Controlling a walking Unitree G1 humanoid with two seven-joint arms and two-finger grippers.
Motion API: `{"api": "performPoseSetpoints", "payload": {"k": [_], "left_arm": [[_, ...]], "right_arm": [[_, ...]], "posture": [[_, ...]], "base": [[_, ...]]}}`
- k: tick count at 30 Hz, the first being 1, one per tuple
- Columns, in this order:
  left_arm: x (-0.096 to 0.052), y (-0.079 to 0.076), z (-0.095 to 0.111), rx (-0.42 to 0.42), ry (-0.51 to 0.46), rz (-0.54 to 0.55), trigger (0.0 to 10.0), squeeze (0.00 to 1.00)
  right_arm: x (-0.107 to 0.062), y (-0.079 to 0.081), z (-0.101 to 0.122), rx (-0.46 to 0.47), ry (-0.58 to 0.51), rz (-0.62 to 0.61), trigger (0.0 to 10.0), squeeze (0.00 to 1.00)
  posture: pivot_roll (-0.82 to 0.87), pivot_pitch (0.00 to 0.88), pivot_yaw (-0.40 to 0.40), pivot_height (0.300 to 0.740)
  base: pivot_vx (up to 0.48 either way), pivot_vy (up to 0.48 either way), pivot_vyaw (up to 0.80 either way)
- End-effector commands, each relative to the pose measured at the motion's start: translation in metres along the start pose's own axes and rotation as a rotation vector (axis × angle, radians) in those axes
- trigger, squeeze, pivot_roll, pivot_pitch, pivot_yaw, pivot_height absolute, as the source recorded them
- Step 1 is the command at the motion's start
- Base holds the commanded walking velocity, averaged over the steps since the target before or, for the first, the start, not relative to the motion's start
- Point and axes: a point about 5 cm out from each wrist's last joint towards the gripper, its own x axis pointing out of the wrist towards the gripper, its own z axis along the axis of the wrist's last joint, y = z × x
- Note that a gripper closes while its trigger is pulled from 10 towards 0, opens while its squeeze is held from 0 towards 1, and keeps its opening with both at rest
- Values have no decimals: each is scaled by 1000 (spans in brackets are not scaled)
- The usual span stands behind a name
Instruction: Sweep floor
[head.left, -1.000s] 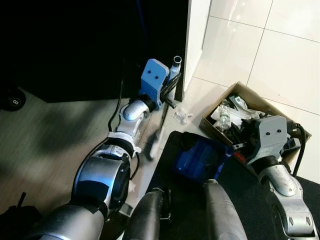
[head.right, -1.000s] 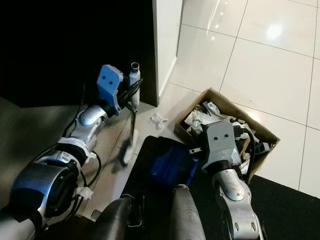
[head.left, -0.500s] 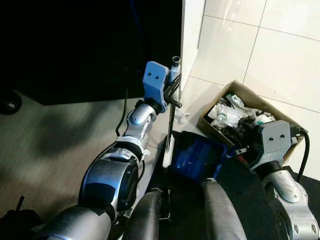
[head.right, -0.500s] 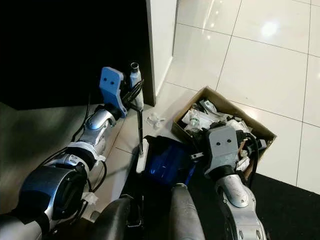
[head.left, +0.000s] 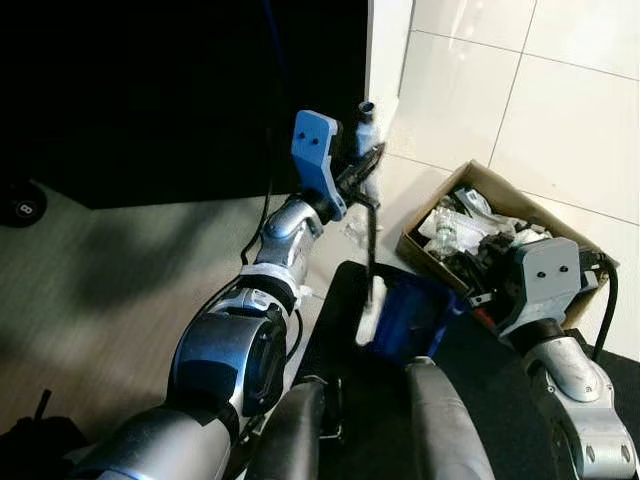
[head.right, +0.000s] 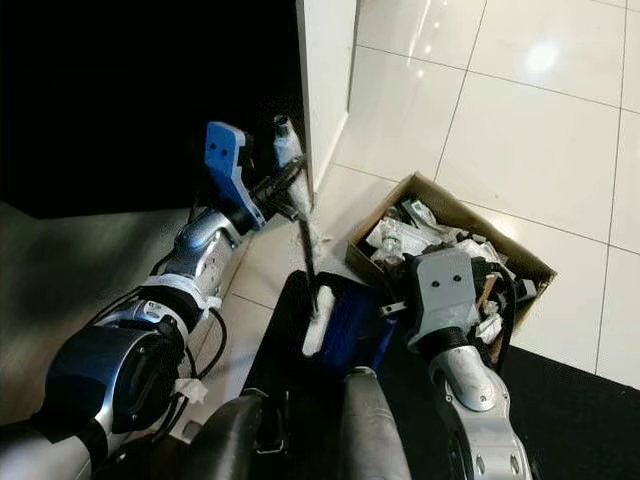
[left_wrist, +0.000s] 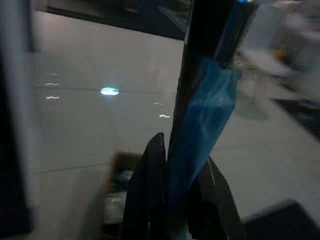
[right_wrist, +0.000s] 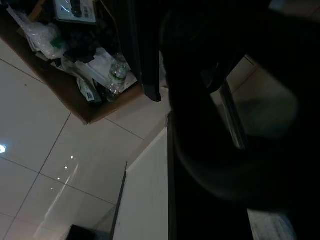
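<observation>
My left gripper (head.left: 362, 172) is shut on the handle of a small brush (head.left: 371, 240), whose thin black stem hangs down to a white head (head.left: 368, 310). The head sits at the left rim of a blue dustpan (head.left: 405, 318) lying on a black mat. In the left wrist view, black fingers (left_wrist: 149, 190) clamp the blue-wrapped handle (left_wrist: 200, 125). My right gripper (head.left: 472, 300) is at the dustpan's right side, shut on its handle. The right wrist view is mostly dark. A crumpled clear wrapper (head.left: 352, 230) lies on the tiles beside the brush stem.
An open cardboard box (head.left: 425, 215) packed with bottles and packaging stands on the white tiles just right of the dustpan. A white wall corner (head.left: 385, 70) rises behind the brush, with a dark room to its left. The black mat (head.left: 330, 350) lies under my legs.
The left gripper swung the brush to the right: its head went from the floor left of the mat to the dustpan's left rim. The right arm stayed put.
</observation>
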Motion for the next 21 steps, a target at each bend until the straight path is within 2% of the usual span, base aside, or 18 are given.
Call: {"api": "performPoseSetpoints", "payload": {"k": [1, 2, 5, 6, 8, 9, 12, 13, 15, 16, 18, 21], "left_arm": [[0, -9, -9, -101, -12, -69, 9686, 27], [-3, -9, -6, -102, -9, -146, 9961, 27], [-9, -3, 8, -66, -12, -276, 10000, 24], [-12, 1, 15, -27, -16, -291, 10000, 20], [-12, 1, 15, -27, -16, -291, 10000, 20], [-15, 5, 22, 11, -16, -303, 10000, 16], [-32, 26, 58, 168, -51, -288, 10000, 12], [-32, 26, 58, 168, -51, -288, 10000, 12], [-46, 37, 84, 222, -86, -262, 10000, 16], [-46, 37, 84, 222, -86, -262, 10000, 16], [-59, 43, 103, 251, -116, -239, 10000, 16], [-80, 48, 135, 283, -203, -136, 10000, 0]], "right_arm": [[-9, 11, -42, 85, 205, 36, 10000, 0], [-8, 12, -42, 88, 202, 36, 10000, 0], [-3, 15, -43, 96, 197, 42, 10000, 0], [-1, 16, -44, 98, 193, 44, 10000, 0], [-1, 16, -44, 98, 193, 44, 10000, 0], [2, 17, -44, 99, 190, 46, 10000, 0], [8, 17, -43, 104, 174, 47, 10000, 0], [8, 17, -43, 104, 174, 47, 10000, 0], [12, 17, -43, 107, 165, 50, 10000, 0], [12, 17, -43, 107, 165, 50, 10000, 0], [14, 17, -44, 105, 159, 59, 10000, 0], [18, 19, -47, 90, 151, 81, 10000, 0]], "posture": [[-356, 404, 128, 740], [-340, 397, 133, 740], [-313, 381, 142, 740], [-303, 374, 145, 740], [-303, 374, 145, 740], [-294, 364, 150, 740], [-269, 338, 158, 740], [-269, 338, 158, 740], [-241, 312, 157, 740], [-241, 312, 157, 740], [-224, 298, 158, 740], [-181, 263, 157, 740]], "base": [[0, 0, 0], [0, 0, 0], [0, 0, 0], [0, 0, 0], [0, 0, 0], [0, 0, 0], [0, 0, 0], [0, 0, 0], [0, 0, 0], [0, 0, 0], [0, 0, 0], [0, 0, 0]]}}
